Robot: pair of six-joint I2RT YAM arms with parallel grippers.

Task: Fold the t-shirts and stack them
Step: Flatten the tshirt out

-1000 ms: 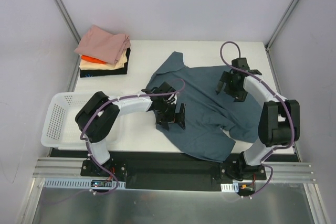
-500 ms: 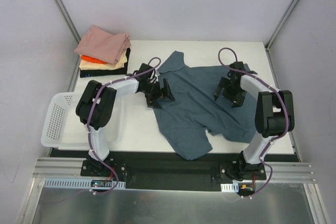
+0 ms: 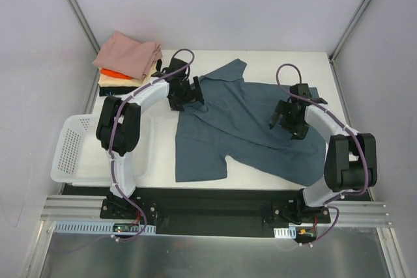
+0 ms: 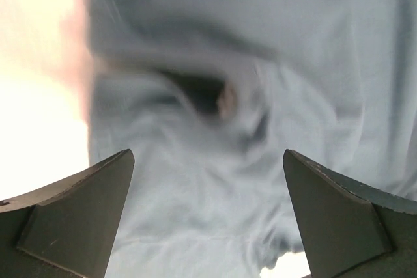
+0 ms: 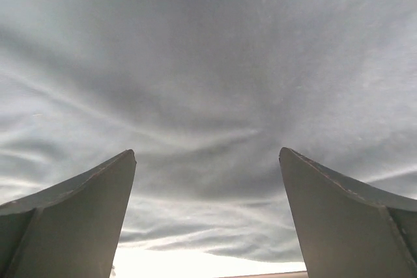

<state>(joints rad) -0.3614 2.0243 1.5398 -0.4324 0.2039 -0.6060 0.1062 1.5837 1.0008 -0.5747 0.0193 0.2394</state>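
Observation:
The slate-blue t-shirt (image 3: 238, 128) lies spread on the white table, collar toward the back left. My left gripper (image 3: 186, 92) hovers open over its back-left edge. In the left wrist view the dark collar opening (image 4: 205, 92) sits ahead of the left gripper (image 4: 207, 155), with only cloth below. My right gripper (image 3: 290, 116) stands open above the shirt's right half; the right wrist view shows wrinkled blue cloth (image 5: 208, 83) under the right gripper (image 5: 207, 153). A folded stack stands at the back left: pink tee (image 3: 130, 53) on top, then orange (image 3: 111, 73), cream (image 3: 154, 73) and black (image 3: 127, 88).
A white lattice basket (image 3: 65, 154) sits at the table's left front edge, beside the left arm's base. Grey walls and slanted frame posts close in the back corners. A bare strip of table (image 3: 159, 161) lies between the basket and the shirt.
The left gripper has swept from the shirt's near middle to its back-left edge. The shirt has shifted left and lies flatter. The right gripper has moved slightly nearer.

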